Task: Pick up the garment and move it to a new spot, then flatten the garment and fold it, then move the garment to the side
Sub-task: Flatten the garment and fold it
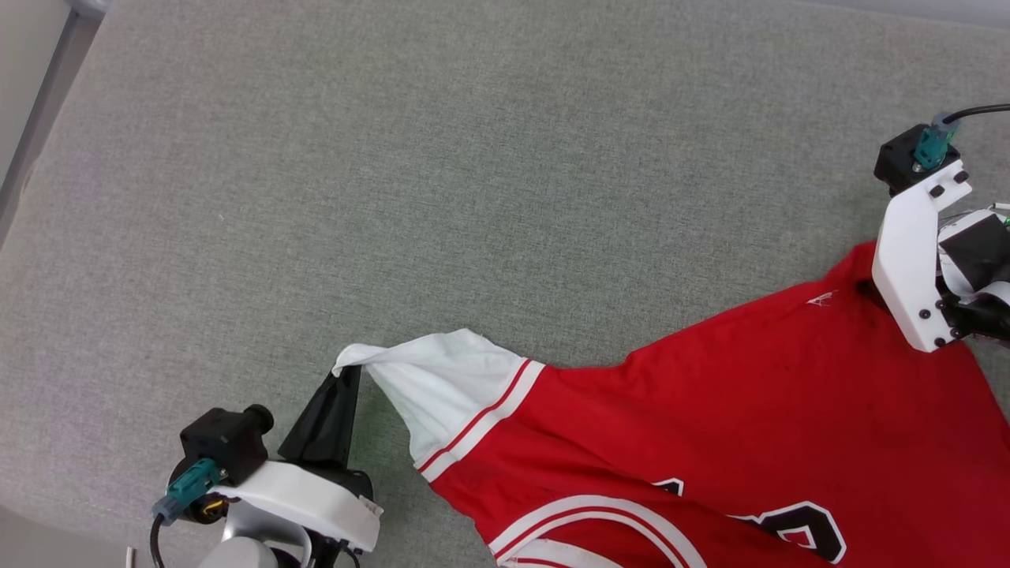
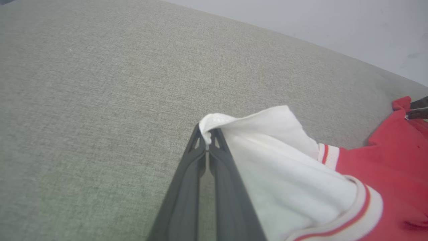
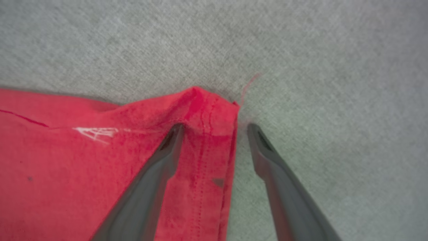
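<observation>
1. Left wrist view: the left gripper (image 2: 208, 144) is pressed together, pinching the edge of the white sleeve (image 2: 267, 147) of the garment (image 2: 394, 160). The cloth is drawn to a point at the fingertips.
2. Right wrist view: the right gripper (image 3: 214, 129) is spread wide. One finger (image 3: 157, 174) stands over the red hem corner (image 3: 207, 103), the other over bare counter (image 3: 334, 83). Contact cannot be confirmed.
3. Head view: the garment occupies the lower right of the frame, with the sleeve at lower centre and the hem corner at the right edge.
4. Grey-green woven counter extends across the upper and left frame.
5. A pale wall (image 2: 334, 26) borders the counter's far edge, upper right in the left wrist view.
</observation>
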